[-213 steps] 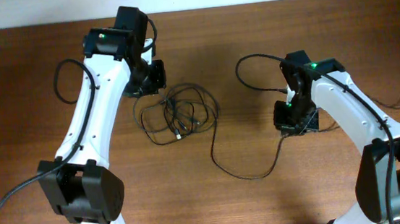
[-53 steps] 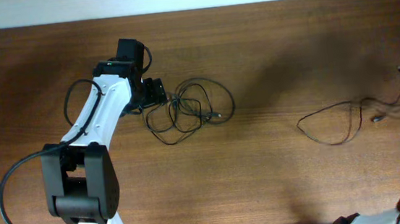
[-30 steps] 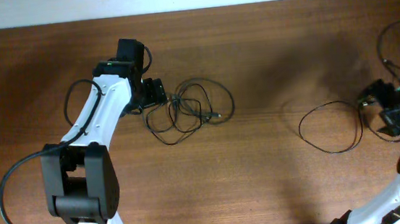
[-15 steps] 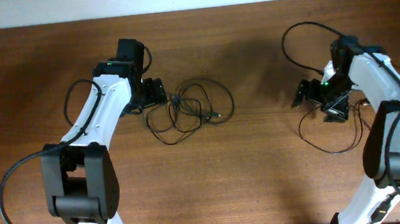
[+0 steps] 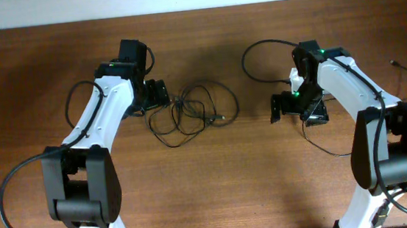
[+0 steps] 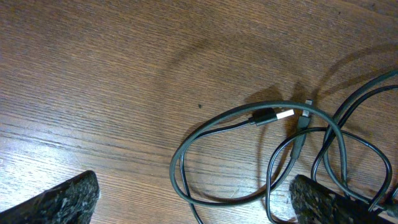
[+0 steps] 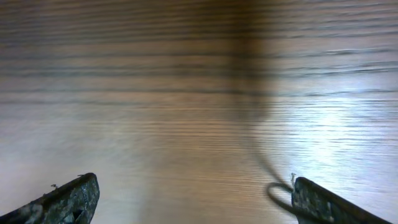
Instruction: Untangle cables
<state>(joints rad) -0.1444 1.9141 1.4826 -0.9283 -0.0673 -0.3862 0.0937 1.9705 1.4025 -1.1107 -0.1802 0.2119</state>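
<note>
Lying just to the right of the left gripper [image 5: 165,95], whose jaws are spread wide, the tangled cables [image 5: 189,114] stretch sideways at centre-left of the overhead frame, well apart from the equally wide-spread right gripper [image 5: 280,107], so the left arm is nearer.

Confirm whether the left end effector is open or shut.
Open: the left end effector has its fingers wide apart at the frame's edges, cables lying loose between them.
</note>
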